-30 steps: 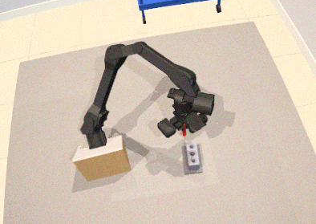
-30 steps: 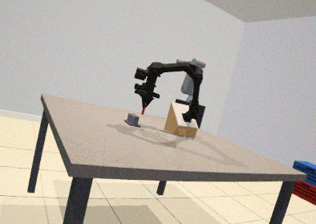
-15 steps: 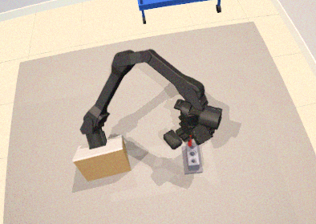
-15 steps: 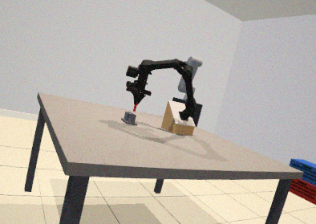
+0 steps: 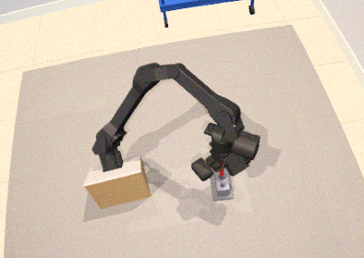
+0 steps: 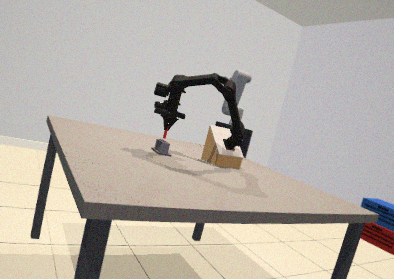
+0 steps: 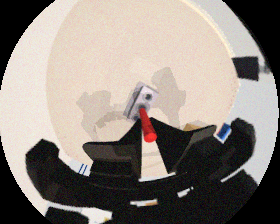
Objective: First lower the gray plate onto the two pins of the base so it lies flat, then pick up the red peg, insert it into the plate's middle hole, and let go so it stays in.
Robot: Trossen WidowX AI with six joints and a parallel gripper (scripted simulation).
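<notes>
The tool (image 5: 224,169) gripped the red peg (image 5: 223,169) just above the gray plate (image 5: 223,189); insertion was underway, needing a straight descent into the middle hole.

No text, label, brand, number or sign can be read on anything in the three views.

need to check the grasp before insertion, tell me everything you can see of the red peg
The red peg is a thin, plain red rod, smooth and matte-looking. It is clamped at its upper end between the fingers of the end effector and hangs roughly upright, tip down, over the gray plate on its base. In the wrist view its free end points toward the plate's middle hole. Whether the tip already touches the plate cannot be told.
</notes>
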